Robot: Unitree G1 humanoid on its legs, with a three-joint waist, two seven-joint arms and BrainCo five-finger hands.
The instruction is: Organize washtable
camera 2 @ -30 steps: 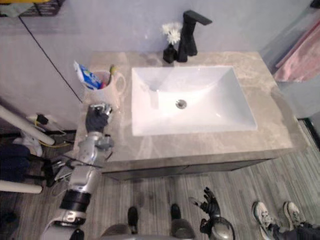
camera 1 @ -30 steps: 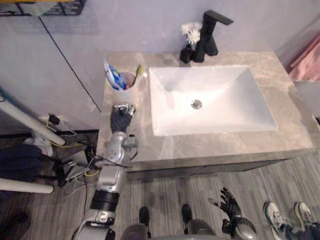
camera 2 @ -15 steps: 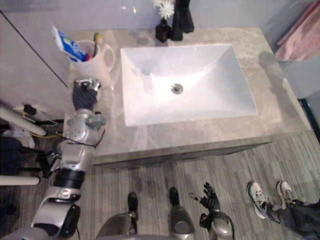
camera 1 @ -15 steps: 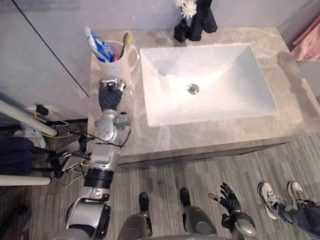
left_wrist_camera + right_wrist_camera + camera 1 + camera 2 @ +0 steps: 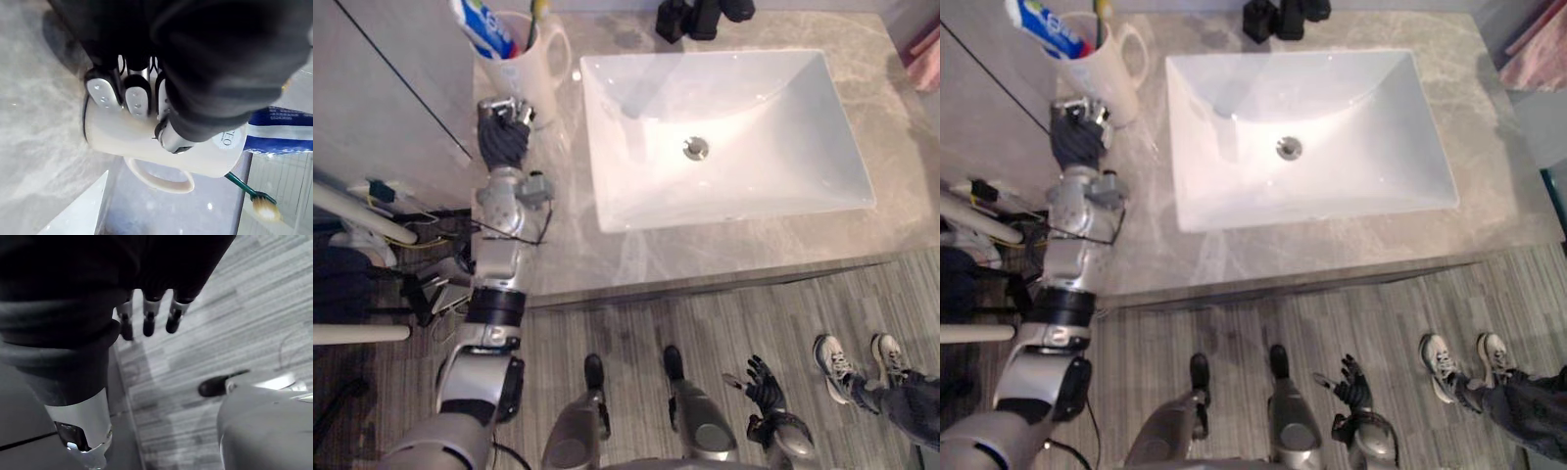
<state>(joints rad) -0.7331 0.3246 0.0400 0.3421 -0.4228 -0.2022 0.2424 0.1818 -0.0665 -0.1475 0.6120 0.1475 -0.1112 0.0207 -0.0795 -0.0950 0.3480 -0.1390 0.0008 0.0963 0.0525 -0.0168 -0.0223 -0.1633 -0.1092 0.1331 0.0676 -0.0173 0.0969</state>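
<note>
A white mug (image 5: 530,61) stands at the back left corner of the grey stone countertop (image 5: 578,245). It holds a blue toothpaste tube (image 5: 484,20) and a green toothbrush (image 5: 535,12). My left hand (image 5: 501,142) is just in front of the mug. In the left wrist view its curled fingers (image 5: 102,93) and thumb rest against the mug's side (image 5: 127,142), not wrapped round it. My right hand (image 5: 762,377) hangs low over the floor, and its fingers (image 5: 149,316) are straight and spread.
A white rectangular sink (image 5: 734,208) fills the middle of the counter. A black tap (image 5: 710,12) and a small black vase (image 5: 671,20) stand behind it. A person's shoes (image 5: 847,357) are on the floor at the right. White poles and cables (image 5: 372,225) lie left of the counter.
The whole picture has shifted as the camera moved, so the counter shows higher. My left hand stays against the mug and my right hand stays low.
</note>
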